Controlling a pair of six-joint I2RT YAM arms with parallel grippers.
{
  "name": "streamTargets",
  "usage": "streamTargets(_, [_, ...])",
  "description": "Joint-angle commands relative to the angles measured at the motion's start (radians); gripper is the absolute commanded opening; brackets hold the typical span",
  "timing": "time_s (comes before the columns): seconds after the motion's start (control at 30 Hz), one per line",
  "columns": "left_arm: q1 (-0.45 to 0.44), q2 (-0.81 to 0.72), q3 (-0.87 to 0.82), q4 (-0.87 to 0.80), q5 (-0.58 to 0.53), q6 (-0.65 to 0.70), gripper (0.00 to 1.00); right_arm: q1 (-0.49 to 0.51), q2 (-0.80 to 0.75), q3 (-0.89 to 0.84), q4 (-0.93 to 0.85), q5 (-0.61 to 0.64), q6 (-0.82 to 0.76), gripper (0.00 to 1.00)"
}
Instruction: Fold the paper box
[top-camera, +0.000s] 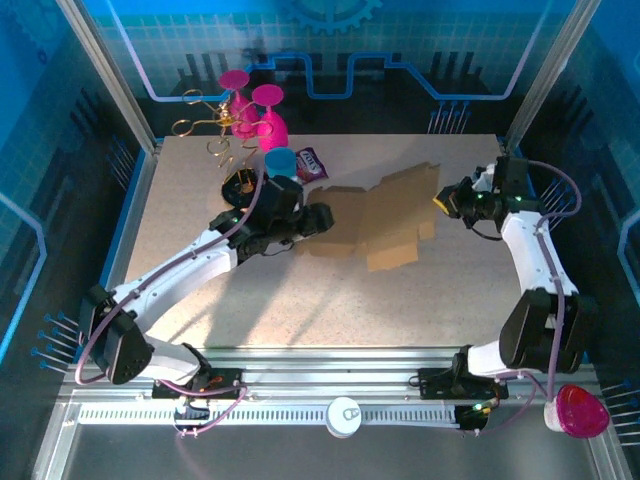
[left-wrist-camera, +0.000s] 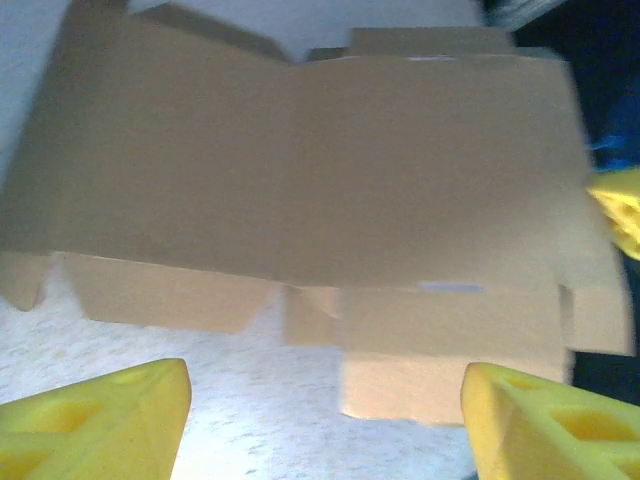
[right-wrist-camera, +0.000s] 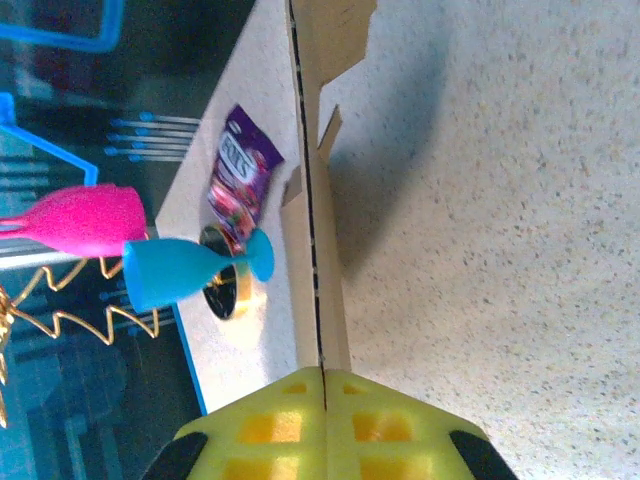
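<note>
1. Over mid-table, the plain brown die-cut cardboard paper box (top-camera: 385, 215) is held up off the pale speckled table top (top-camera: 200, 330) by its right edge. Its flaps are spread outward, no walls stand, and there is no closed shape.
2. The right gripper (top-camera: 445, 200) sits at the sheet's right edge. In the right wrist view its yellow pads (right-wrist-camera: 325, 385) are clenched on the thin cardboard edge (right-wrist-camera: 322, 300), which runs away from them edge-on.
3. The left gripper (top-camera: 322, 218) is at the sheet's left edge. In the left wrist view its yellow fingers (left-wrist-camera: 325, 390) are spread wide with nothing between them. The sheet (left-wrist-camera: 320, 170) lies just ahead, apart from both pads.
4. In the left wrist view one long crease crosses the main panels, with small tabs along the near side (the view is blurred, so I cannot tell whether any panel is folded up).
5. Progress, as a judgement: early. One edge is gripped and no fold looks completed. Raising the side walls, tucking the tabs and closing the lid all appear to be left.
6. A purple foil snack packet (top-camera: 311, 162) and a blue plastic goblet (top-camera: 281, 163) lie near the sheet's far-left corner, apart from it.
</note>
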Motion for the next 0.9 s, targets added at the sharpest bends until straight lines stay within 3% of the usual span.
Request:
streamTargets(0.0, [-0.095,0.006,0.073,0.071,-0.052,0.249,0.81,0.056,-0.037,0.116,-0.098,0.176,0.116,0.0])
streamTargets(0.13, [-0.258,0.04,0.101,0.208,-0.107,0.6,0.84,0.119,0.004,0.257,-0.207,0.268,0.143,0.0])
streamTargets(0.23, [-0.34,0.106,0.152,0.197,-0.255,0.792,0.85,0.147,0.033,0.324,-0.252,0.299,0.161,0.0])
streamTargets(0.33, [-0.396,0.162,0.14,0.287,-0.384,0.954,0.87,0.162,0.041,0.357,-0.27,0.321,0.187,0.0])
streamTargets(0.7, [-0.406,0.336,0.214,0.394,-0.628,1.08,0.9,0.172,0.065,0.43,-0.306,0.313,0.221,0.0])
streamTargets(0.87, [-0.381,0.424,0.304,0.397,-0.736,1.102,0.86,0.173,0.067,0.447,-0.322,0.302,0.23,0.0])
